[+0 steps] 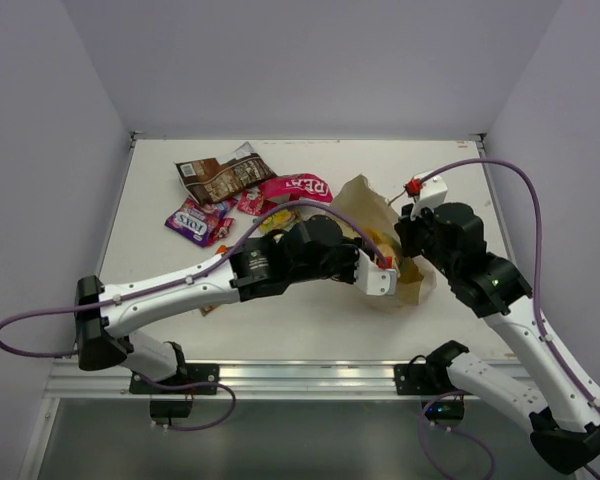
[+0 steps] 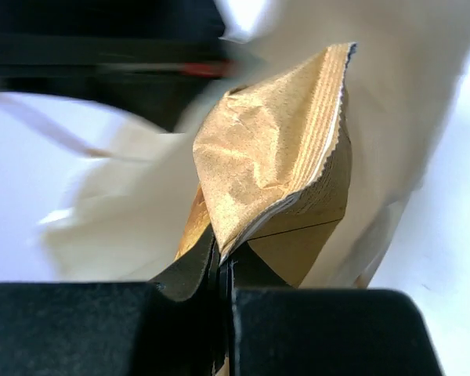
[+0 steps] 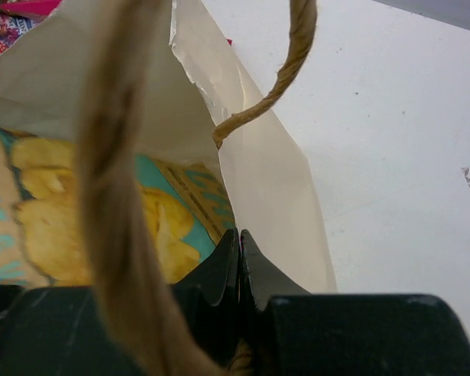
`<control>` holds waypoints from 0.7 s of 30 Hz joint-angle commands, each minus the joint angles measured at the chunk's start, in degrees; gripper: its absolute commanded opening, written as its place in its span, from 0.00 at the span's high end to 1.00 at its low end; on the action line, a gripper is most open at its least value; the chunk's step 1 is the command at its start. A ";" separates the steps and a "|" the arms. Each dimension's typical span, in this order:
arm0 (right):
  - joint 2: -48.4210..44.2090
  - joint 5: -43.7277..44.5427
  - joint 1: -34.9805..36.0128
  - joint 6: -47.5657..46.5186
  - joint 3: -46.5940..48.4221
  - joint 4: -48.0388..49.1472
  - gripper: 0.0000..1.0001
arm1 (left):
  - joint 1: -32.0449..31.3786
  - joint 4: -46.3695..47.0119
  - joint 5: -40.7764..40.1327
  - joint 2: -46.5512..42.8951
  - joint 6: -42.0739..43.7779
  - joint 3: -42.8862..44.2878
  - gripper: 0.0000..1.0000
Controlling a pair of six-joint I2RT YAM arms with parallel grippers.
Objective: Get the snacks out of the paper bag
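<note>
The cream paper bag (image 1: 363, 203) lies right of the table's middle. My left gripper (image 1: 388, 281) is at its mouth. In the left wrist view the gripper (image 2: 222, 262) is shut on a corner of the larger tan pouch (image 2: 270, 157), with the bag's wall (image 2: 407, 117) behind it. My right gripper (image 1: 411, 240) holds the bag from the right. In the right wrist view the gripper (image 3: 239, 244) is shut on the bag's rim (image 3: 266, 188), beside a brown cord handle (image 3: 117, 196). A yellow and teal packet (image 3: 78, 219) shows inside the bag.
Snacks lie at the back left: a dark brown pouch (image 1: 223, 177), a pink packet (image 1: 296, 187), a purple packet (image 1: 196, 221) and a yellow packet (image 1: 278, 219) partly behind my left arm. White walls close the table's left, back and right sides.
</note>
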 commanded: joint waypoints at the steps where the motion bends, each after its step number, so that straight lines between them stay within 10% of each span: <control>1: 0.09 2.22 -0.07 -0.08 -0.68 -0.40 1.00 | -0.16 15.57 -8.42 -5.99 -0.36 0.24 1.00; 21: 1.93 5.99 0.02 1.42 -0.86 -1.45 1.00 | 5.90 38.00 -49.37 -20.66 1.67 3.59 1.00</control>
